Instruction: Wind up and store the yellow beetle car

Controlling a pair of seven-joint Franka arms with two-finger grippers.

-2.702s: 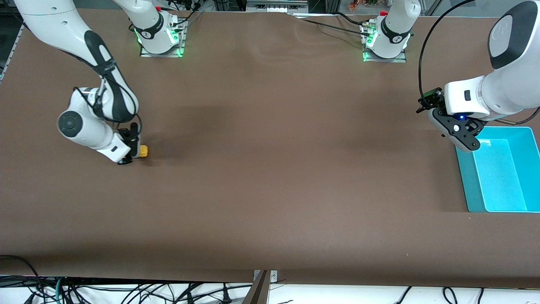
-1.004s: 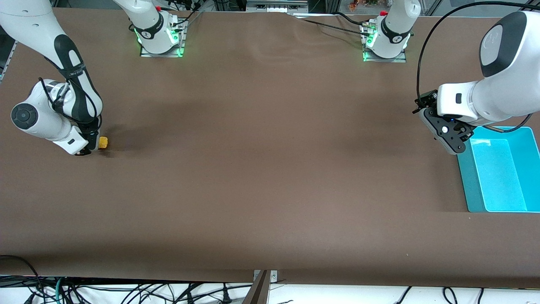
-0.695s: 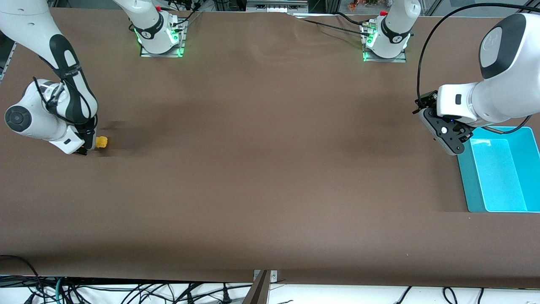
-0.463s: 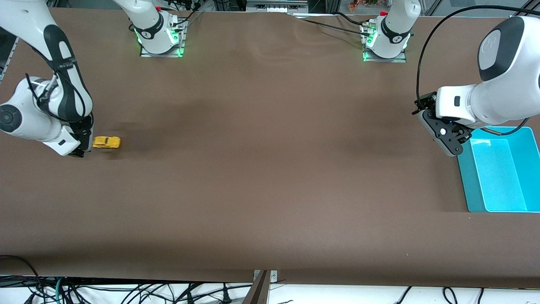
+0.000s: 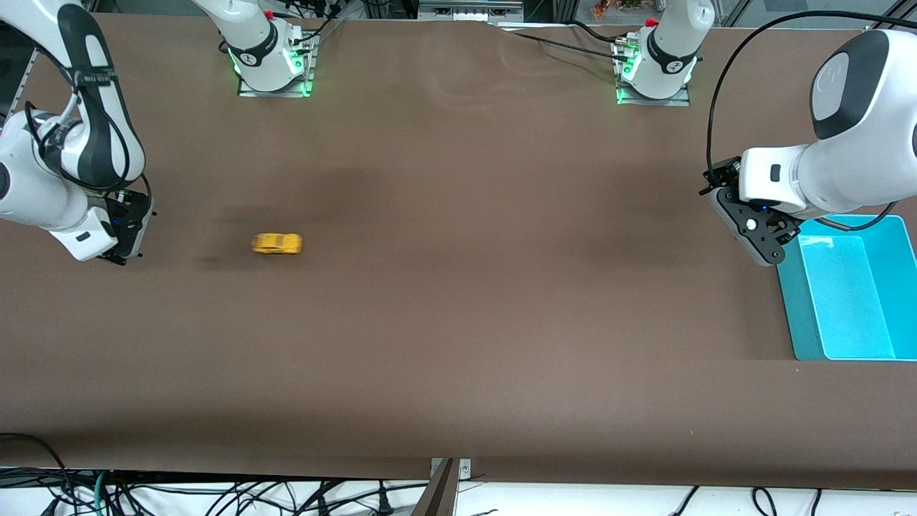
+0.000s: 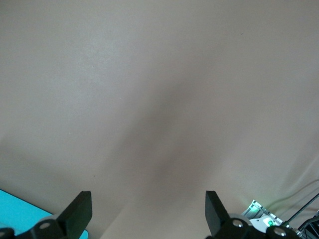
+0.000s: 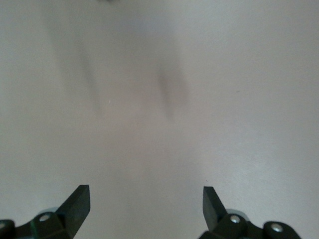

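One yellow beetle car [image 5: 277,244] loose on the brown table [image 5: 458,344], two tools, one teal bin.

At the right arm's end of the table, the right tool [image 5: 120,242] hangs low over bare surface, its two fingers [image 7: 75,204] set wide apart with nothing between them – only the fingertips show in its wrist view. The single car sits on the table well apart from that tool, toward the middle, smeared along its length so its windows and wheels are hard to make out. At the left arm's end, the left tool [image 5: 761,240] hovers just beside the one teal bin [image 5: 791,315], fingers [image 6: 79,213] likewise spread and empty; the left arm waits. The bin is cut off by the front view's edge, and just a sliver of teal shows in the left wrist view.
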